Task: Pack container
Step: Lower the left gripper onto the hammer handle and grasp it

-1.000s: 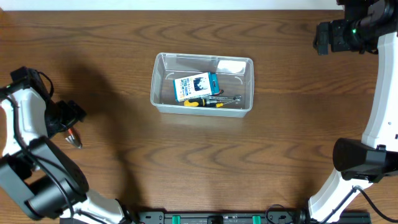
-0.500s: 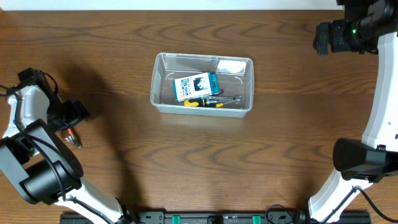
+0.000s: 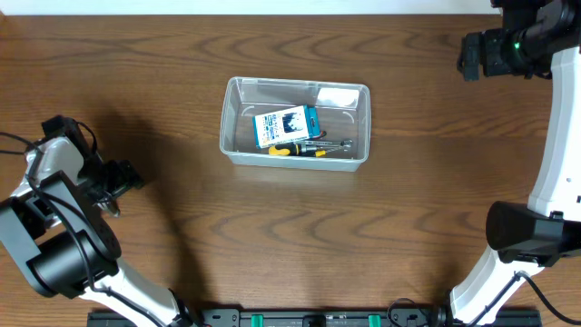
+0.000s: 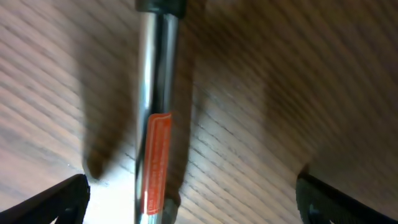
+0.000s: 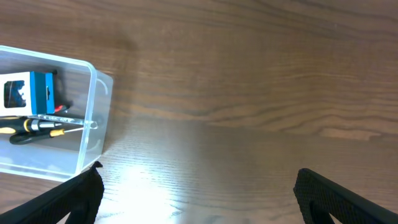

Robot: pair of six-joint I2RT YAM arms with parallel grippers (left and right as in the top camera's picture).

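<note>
The clear plastic container (image 3: 296, 123) sits at the table's middle and holds a blue-and-white box (image 3: 287, 125), a yellow-handled screwdriver (image 3: 295, 150) and a metal tool. It also shows in the right wrist view (image 5: 93, 118). My left gripper (image 3: 113, 186) is open at the far left, low over a metal tool with an orange label (image 4: 155, 162) that lies on the table between its fingers (image 4: 189, 199). My right gripper (image 5: 199, 199) is open and empty, high at the back right (image 3: 472, 54).
A white reflection of light shows in the container's back right corner. The wooden table (image 3: 408, 200) stretches around the container. The right arm's base (image 3: 526, 236) stands at the front right.
My left gripper has moved a little forward and right, down over the orange-labelled tool. The right arm and the container have not moved.
</note>
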